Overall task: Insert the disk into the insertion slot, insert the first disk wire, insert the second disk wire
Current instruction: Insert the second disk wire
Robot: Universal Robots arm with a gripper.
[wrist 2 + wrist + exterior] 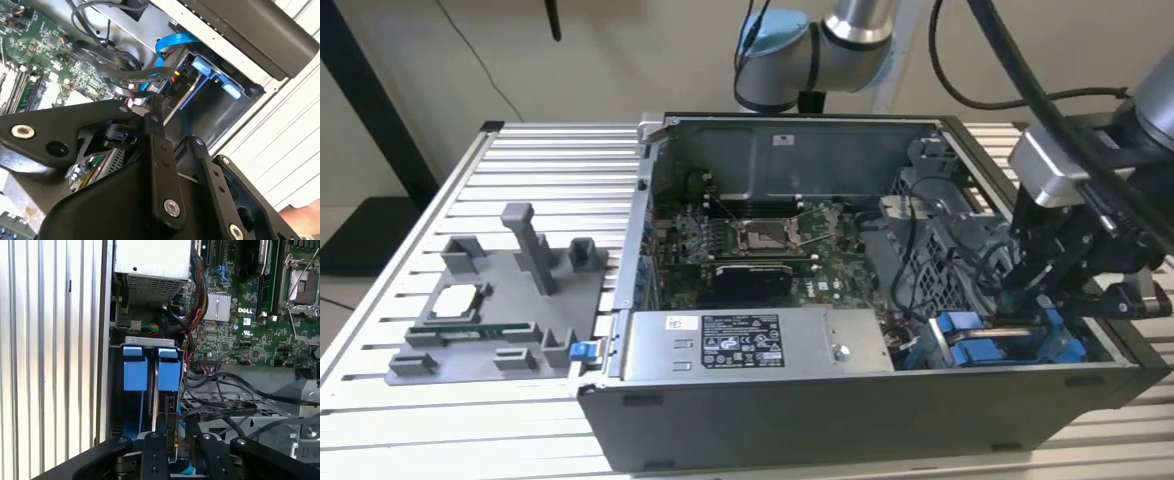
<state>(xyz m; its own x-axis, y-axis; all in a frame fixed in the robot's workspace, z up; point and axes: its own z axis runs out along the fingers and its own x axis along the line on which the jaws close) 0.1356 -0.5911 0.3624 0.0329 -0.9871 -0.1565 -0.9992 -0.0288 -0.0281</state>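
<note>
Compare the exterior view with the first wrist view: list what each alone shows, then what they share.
Exterior view alone: the grey fixture tray on the slatted table, and the arm over the case. First wrist view alone: a close look down at the hand over the blue carrier tabs. Shared: the motherboard, the power-supply box, the blue drive bay.

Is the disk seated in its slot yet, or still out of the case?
In. The disk in its blue carrier sits down inside the case's drive bay, with the gripper directly above it. Whether it is fully seated, I cannot tell.
</note>
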